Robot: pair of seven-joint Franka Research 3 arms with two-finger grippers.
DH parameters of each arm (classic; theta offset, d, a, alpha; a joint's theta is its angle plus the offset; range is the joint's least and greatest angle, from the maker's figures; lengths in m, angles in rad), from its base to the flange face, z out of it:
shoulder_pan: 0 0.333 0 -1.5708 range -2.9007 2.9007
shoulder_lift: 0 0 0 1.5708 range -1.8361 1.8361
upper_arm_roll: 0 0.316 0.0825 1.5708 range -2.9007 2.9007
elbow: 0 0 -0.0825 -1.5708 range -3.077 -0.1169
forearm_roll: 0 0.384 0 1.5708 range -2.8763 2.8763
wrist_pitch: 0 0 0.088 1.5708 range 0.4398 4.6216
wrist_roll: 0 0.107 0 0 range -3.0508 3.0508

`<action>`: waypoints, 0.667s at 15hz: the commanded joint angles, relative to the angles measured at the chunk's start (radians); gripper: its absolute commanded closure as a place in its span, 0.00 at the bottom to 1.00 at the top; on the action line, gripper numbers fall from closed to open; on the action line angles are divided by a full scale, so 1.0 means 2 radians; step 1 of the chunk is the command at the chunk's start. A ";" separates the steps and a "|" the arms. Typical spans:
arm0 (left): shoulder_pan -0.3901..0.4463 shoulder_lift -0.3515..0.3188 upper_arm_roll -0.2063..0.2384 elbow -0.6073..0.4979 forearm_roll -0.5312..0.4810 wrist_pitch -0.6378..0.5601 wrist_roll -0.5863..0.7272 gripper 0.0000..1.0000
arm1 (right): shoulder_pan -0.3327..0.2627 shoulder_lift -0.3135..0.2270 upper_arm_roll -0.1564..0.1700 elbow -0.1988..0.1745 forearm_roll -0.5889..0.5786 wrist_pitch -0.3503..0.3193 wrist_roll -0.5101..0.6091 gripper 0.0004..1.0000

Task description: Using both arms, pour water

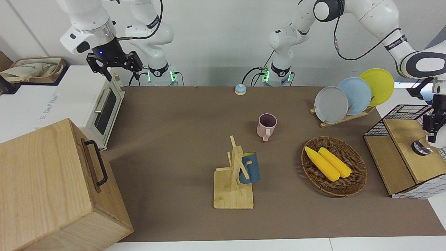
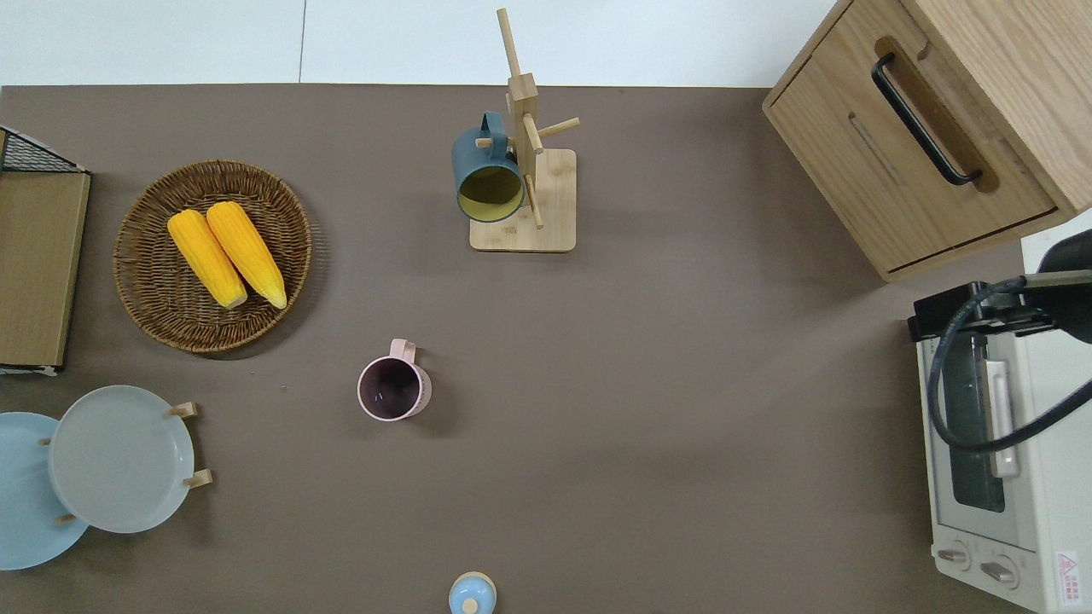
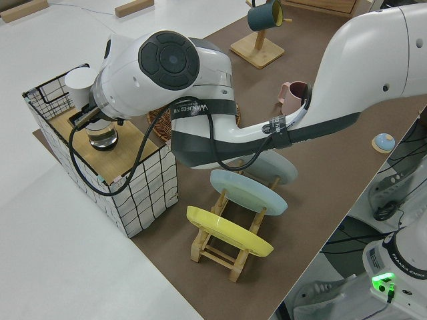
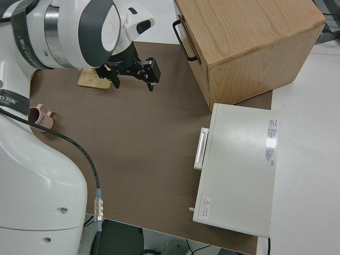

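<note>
Scene at the end of setting a glass vessel down on a rack, places given relative to the pink handled mug (image 1: 267, 125) standing upright and empty-looking near the middle of the brown table mat (image 1: 181, 132). The right gripper (image 1: 114, 65), black and two-fingered, hangs with its jaws spread and nothing between them, over the white toaster oven (image 1: 83, 104) well toward the right arm's end of the table from the mug. Farther from the robots than the mug, a dark blue mug (image 1: 249, 168) hangs on a wooden peg stand (image 1: 233, 181). A woven basket holding two yellow corn cobs (image 1: 327, 163) lies toward the left arm's end. The left gripper (image 3: 90, 117) is at a clear glass vessel (image 3: 103, 137) on the wooden shelf of a wire-grid rack (image 3: 127, 153), well apart from the mug; whether its jaws are closed on the vessel cannot be told. Judged step: setting down the water vessel. Next move calls for opening the left gripper to let go of the vessel, then drawing back
</note>
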 commanded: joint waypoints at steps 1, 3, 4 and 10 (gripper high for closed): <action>0.003 0.003 -0.004 0.000 -0.013 0.014 0.020 0.54 | -0.001 -0.009 -0.001 -0.013 0.010 0.006 -0.011 0.01; 0.004 0.003 -0.004 0.000 -0.013 0.013 0.020 0.00 | -0.001 -0.009 -0.001 -0.013 0.010 0.006 -0.011 0.01; 0.005 0.003 -0.003 0.001 -0.012 0.010 0.019 0.00 | -0.001 -0.009 -0.001 -0.013 0.010 0.006 -0.011 0.01; 0.006 -0.005 0.020 0.014 0.027 -0.069 -0.033 0.00 | -0.001 -0.009 -0.001 -0.013 0.010 0.006 -0.011 0.01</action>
